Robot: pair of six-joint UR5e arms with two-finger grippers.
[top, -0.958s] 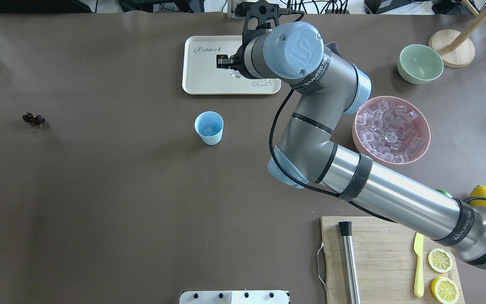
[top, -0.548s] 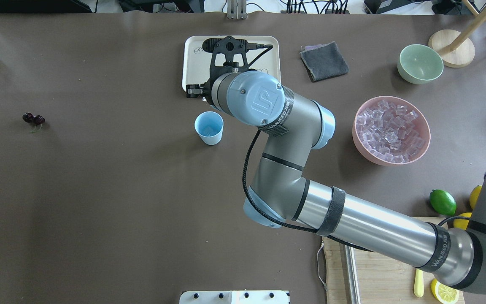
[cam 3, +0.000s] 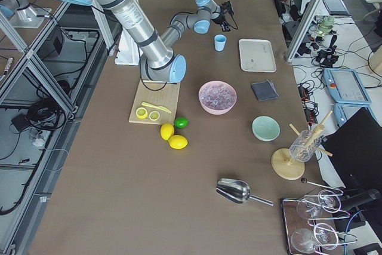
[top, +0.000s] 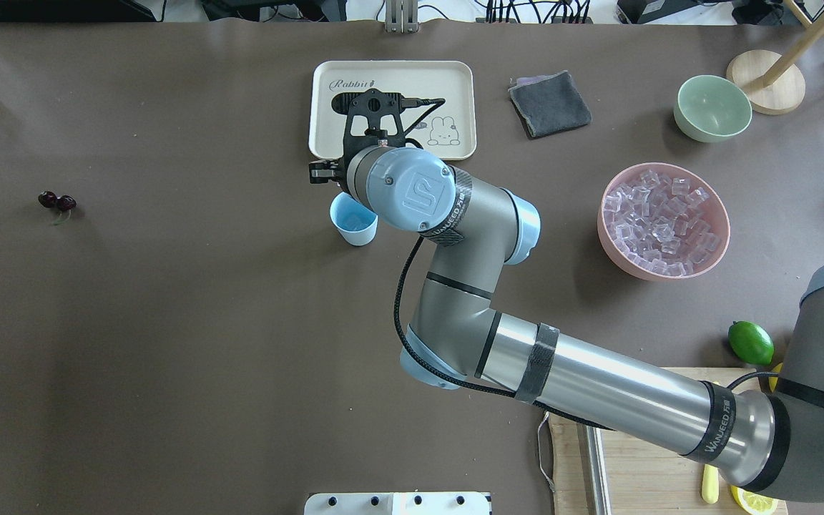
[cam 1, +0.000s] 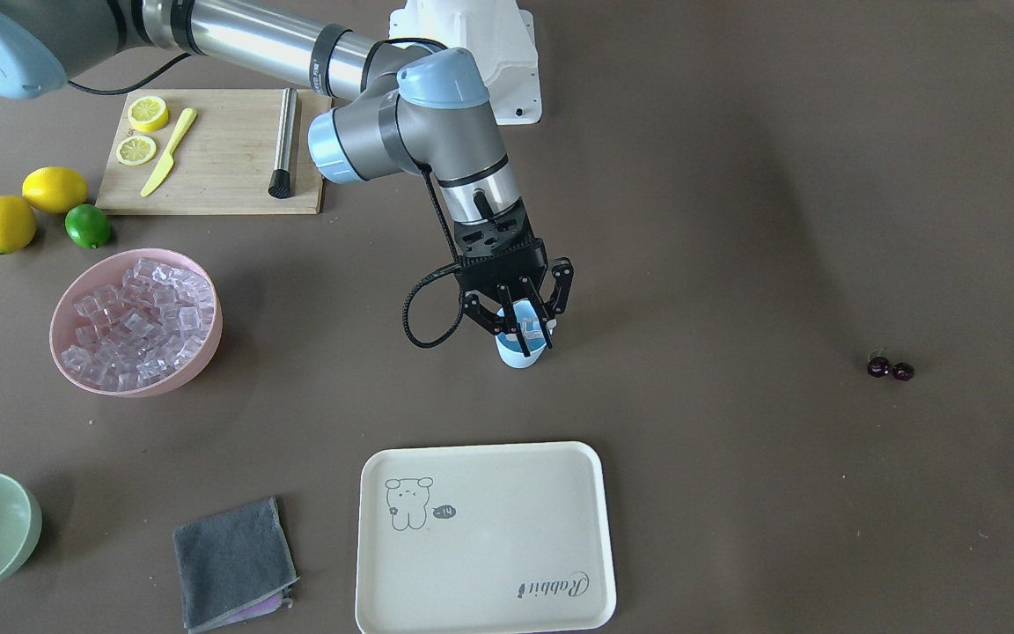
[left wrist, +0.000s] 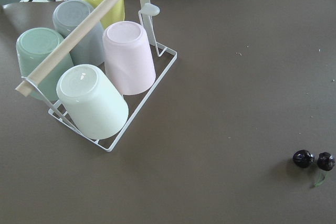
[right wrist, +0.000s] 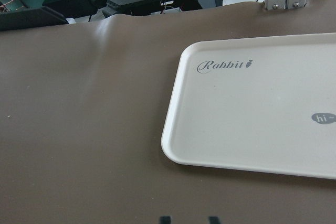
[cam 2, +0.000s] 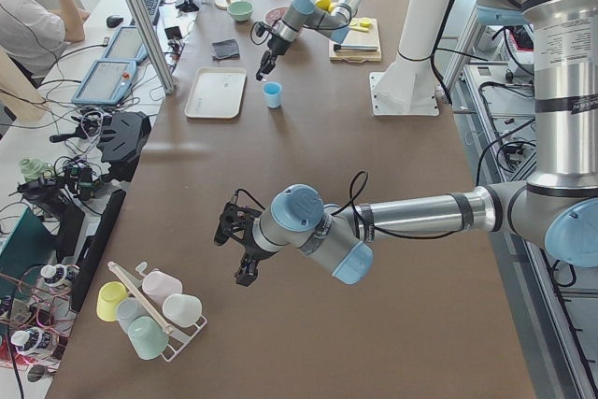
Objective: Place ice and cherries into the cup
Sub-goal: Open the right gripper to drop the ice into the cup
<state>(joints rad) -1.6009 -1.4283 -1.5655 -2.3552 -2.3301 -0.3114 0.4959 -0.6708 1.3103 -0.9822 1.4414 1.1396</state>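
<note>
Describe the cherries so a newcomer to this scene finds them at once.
On the brown table, start at the small light blue plastic cup near the middle, then look far toward the robot's left end. The two small glossy dark red cherries lie alone, side by side; they are smaller and darker than the yellow lemons and green lime at the opposite end.

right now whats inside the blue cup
A clear ice cube shows at the mouth of the cup, between the fingers of the right gripper; held or dropped, I cannot tell. The gripper and, from overhead, the wrist cover the rest inside.
</note>
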